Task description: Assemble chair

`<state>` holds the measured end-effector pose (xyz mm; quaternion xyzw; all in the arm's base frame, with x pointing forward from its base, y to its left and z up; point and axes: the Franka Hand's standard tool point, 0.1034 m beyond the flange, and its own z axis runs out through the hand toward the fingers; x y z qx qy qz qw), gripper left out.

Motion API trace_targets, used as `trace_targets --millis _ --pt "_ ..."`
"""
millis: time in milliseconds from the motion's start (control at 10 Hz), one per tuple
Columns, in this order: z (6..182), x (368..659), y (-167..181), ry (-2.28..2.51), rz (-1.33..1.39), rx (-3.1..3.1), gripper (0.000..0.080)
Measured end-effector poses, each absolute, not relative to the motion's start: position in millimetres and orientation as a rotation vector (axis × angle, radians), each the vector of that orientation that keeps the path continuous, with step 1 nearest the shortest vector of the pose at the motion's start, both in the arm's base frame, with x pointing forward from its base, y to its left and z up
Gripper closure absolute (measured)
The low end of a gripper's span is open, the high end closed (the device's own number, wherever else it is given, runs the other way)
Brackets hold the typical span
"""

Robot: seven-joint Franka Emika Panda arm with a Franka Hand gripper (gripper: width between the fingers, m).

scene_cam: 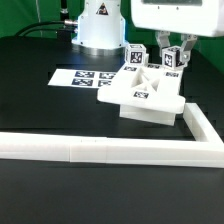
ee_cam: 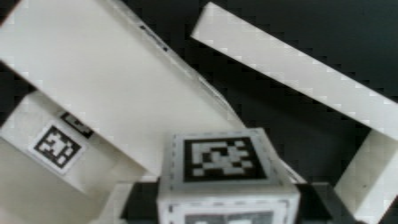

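Note:
The partly joined white chair sits mid-table: a flat slab with tagged blocks, and one upright tagged bar at its back. My gripper hangs over the slab's far right corner, shut on a second upright tagged white bar. In the wrist view this bar's tagged end fills the space between the dark fingers, gripper clamped on its sides. Below it lie white chair slabs and another tag. Whether the held bar's lower end touches the slab is hidden.
The marker board lies flat at the exterior view's left of the chair. The long white L-shaped border rail runs along the front and turns up the exterior view's right side, close to the chair. The robot base stands behind.

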<state>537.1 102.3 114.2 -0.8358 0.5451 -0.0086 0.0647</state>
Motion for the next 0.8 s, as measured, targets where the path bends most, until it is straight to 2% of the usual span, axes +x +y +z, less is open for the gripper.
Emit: trace_targets --millis 300,500,600,700,800 --pt "114.1 537.1 105.8 1.913 0.003 -2.309 0.0515" --pt "114.1 537.2 106.6 1.910 0.006 -2.306 0.0515" --pt "113.9 536.3 107.4 1.895 0.015 -2.323 0.0450" --pt "114.3 535.7 108.8 1.894 0.029 -2.328 0.0241" --pt "114.1 535.6 108.7 1.874 0.027 -2.345 0.0241"
